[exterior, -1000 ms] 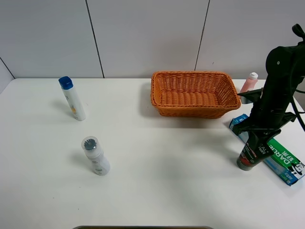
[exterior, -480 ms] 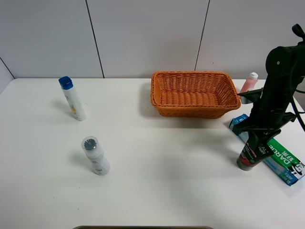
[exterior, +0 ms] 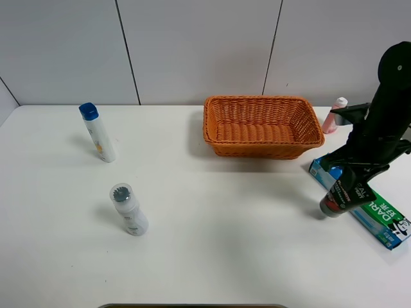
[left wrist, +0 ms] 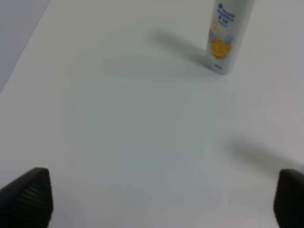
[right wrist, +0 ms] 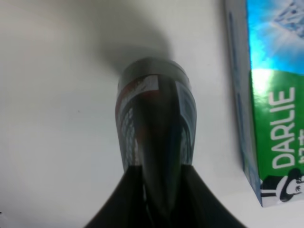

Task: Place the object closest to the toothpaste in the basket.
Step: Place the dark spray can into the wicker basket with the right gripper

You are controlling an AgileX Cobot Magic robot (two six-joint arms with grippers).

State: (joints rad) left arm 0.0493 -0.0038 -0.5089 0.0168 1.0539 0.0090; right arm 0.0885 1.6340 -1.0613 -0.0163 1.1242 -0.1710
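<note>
The right tool (exterior: 354, 178) pinches the dark bottle (exterior: 335, 200) around its upper half, which looks soft, smooth, light and maybe a bit slippery.

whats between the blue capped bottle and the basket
Nothing: only bare table lies between the blue capped bottle and the basket, as the high view shows.

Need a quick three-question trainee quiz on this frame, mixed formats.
1. True or false: the right gripper is shut on the dark bottle.
2. In the high view, relative to the basket, the pink bottle stands: A) inside B) to its right C) to its left.
3. Fill in: the left gripper is ___.
Key: 1 true; 2 B; 3 open.
</note>
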